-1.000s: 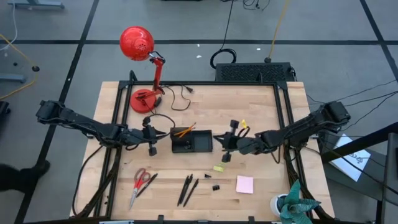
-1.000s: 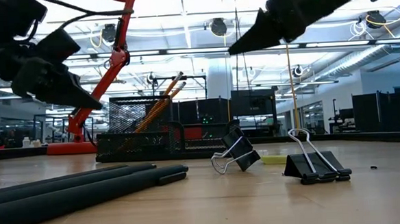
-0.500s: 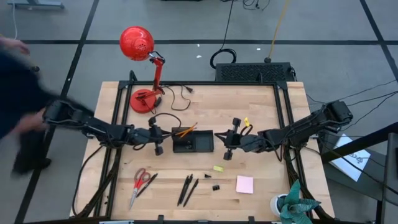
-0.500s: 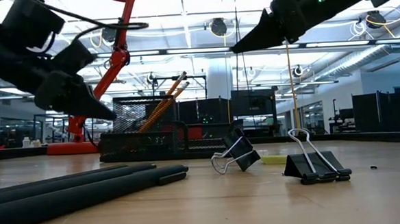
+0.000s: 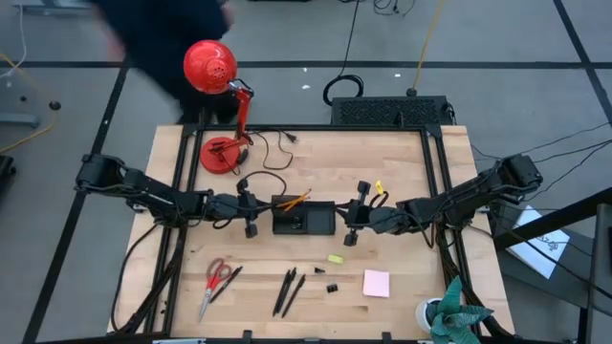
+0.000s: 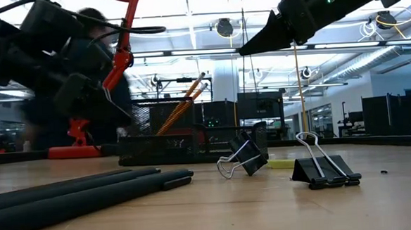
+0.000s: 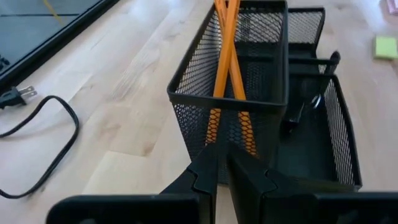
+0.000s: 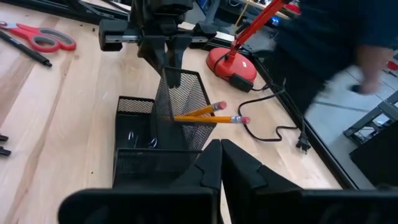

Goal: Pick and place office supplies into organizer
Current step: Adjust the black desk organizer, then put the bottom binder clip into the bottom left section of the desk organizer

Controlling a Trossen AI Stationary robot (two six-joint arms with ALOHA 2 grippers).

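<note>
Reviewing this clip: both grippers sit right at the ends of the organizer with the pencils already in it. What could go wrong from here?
1. The left gripper, fingers slightly open, sits against the organizer; another nudge could slide or tip it, spilling the two orange pencils that lean out of the tall mesh cup.
2. The right gripper hovers shut at the opposite end, so the two could squeeze the tray between them.
3. A person moves past the red lamp, close to the left arm.

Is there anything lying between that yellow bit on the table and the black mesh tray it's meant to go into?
Nothing visible does. The tiny yellow piece lies on bare wood just in front of the small black mesh organizer. The right gripper, fingers shut, hangs beside the organizer, above that stretch rather than on it.
</note>
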